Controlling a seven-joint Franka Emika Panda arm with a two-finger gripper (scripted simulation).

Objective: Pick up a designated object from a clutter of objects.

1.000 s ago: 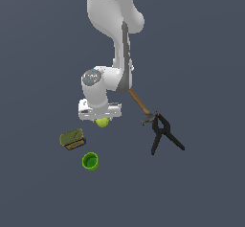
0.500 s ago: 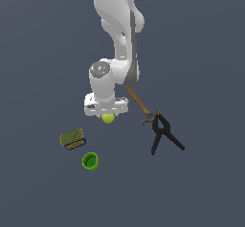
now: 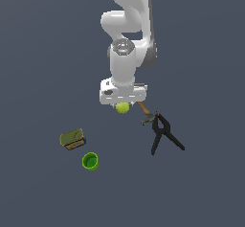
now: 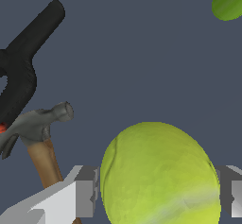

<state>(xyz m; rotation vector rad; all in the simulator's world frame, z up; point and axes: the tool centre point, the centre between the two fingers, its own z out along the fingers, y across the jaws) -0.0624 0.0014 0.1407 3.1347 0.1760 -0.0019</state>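
Observation:
The yellow-green ball (image 3: pixel 123 107) sits between my gripper's (image 3: pixel 123 107) fingers, just under the white hand. It is lifted off the floor. In the wrist view the ball (image 4: pixel 160 176) fills the gap between the two grey fingertips (image 4: pixel 87 197), which are shut on it. The rest of the clutter lies below: a bright green cup (image 3: pixel 90 161), an olive box (image 3: pixel 72 138), a wooden-handled hammer (image 3: pixel 145 112) and a black A-shaped clamp (image 3: pixel 162 133).
The hammer (image 4: pixel 40 138) and clamp (image 4: pixel 21 72) lie close under the hand on the exterior view's right. The cup and box lie apart on the exterior view's left. The cup's edge (image 4: pixel 229 0) shows in the wrist view.
The arm has risen and swung toward the exterior view's right, carrying the ball up with it. The cup, box, hammer and clamp have not moved.

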